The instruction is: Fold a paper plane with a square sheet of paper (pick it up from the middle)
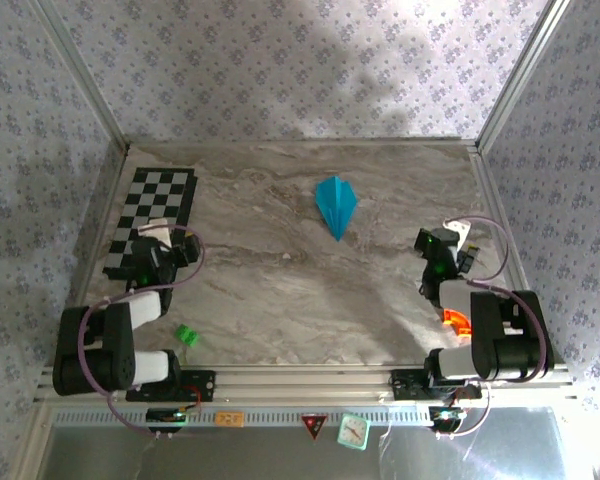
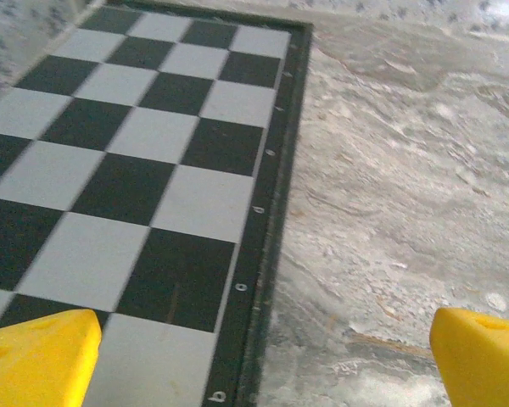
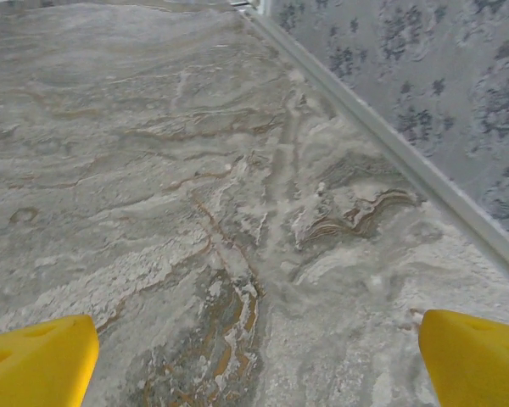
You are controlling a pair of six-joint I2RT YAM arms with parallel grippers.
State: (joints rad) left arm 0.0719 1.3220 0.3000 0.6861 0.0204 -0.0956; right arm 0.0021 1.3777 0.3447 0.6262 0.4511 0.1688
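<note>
Left gripper (image 2: 263, 360) and right gripper (image 3: 259, 360) are both gaping empty. I'm worrying the paper plane (image 1: 336, 205) is springing unfolded, nothing pinning it.

Black-and-white arms (image 1: 110, 345) carry lilac cables (image 1: 501, 232), yellow pincer fingers (image 2: 38, 356), possibly orange trim (image 1: 456, 320).

On table (image 1: 280, 290): paper plane (image 1: 336, 203) centre-far; checkerboard mat (image 1: 150, 215) far left; block (image 1: 187, 335) near left.
</note>
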